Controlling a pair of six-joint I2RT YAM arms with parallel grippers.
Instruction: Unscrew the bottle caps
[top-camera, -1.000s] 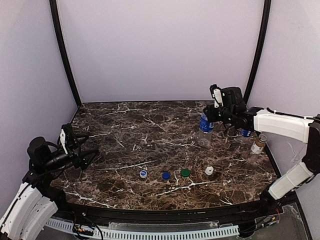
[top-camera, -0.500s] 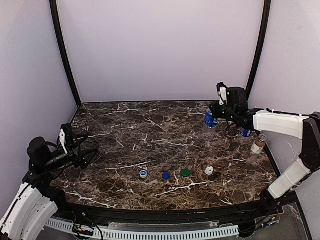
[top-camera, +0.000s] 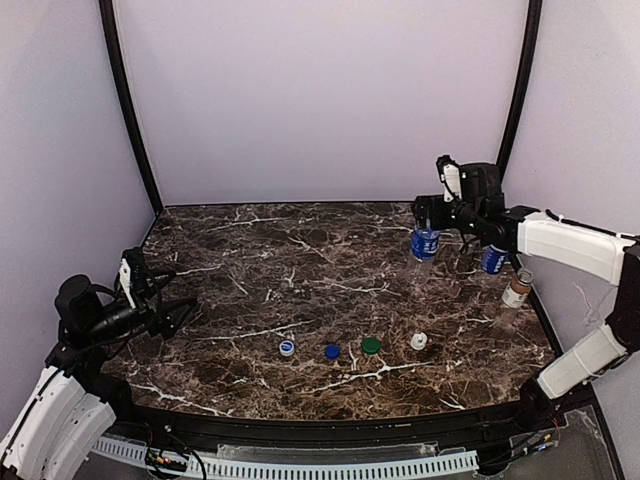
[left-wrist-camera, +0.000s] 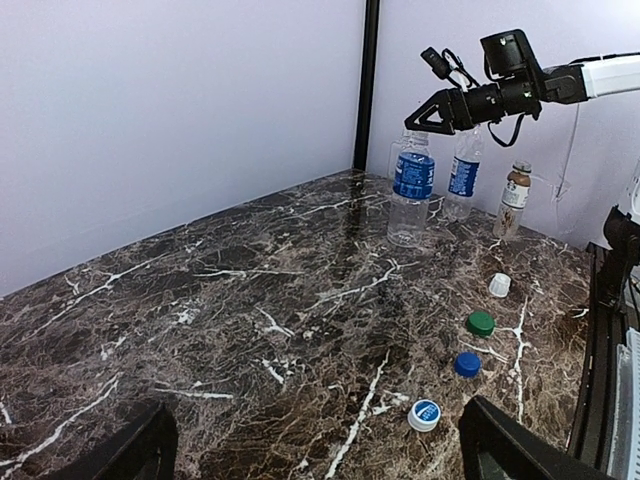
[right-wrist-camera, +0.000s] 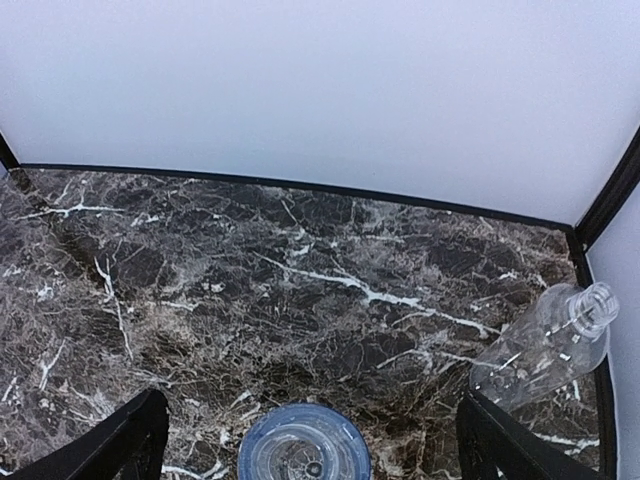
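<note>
The blue-labelled bottle (top-camera: 425, 244), taken here as the landmark, is standing upright at the far right of the marble table (top-camera: 260, 260), and the right wrist view is looking straight down into its open, capless mouth. The right gripper (left-wrist-camera: 422, 124) is hovering just above that mouth with its jaws spread wide, gripping nothing. Just right of the landmark bottle a second blue-labelled bottle (top-camera: 491, 260) is standing, and further right and nearer the arms a brown bottle (top-camera: 516, 291); whether these two are wearing caps is too small to tell. Beyond the landmark bottle, toward the back right corner, a plain clear bottle (right-wrist-camera: 548, 346) is showing a bare threaded neck. Well in front of the landmark bottle four loose caps are lying in a row: a white-and-blue cap (top-camera: 287, 348), a blue cap (top-camera: 332, 351), a green cap (top-camera: 371, 346) and a white cap (top-camera: 418, 341). Far to the left of the landmark bottle the left gripper (left-wrist-camera: 320, 405) is held well above the table, jaws wide and empty. Four caps lying loose beside four bottles is suggesting that the unscrewing is finished or nearly so, and that the step in hand is the setting-down of the last bottle. The next move is calling for a straight upward retreat of the right gripper, so that neither finger is catching the light, open bottle and tipping it.
</note>
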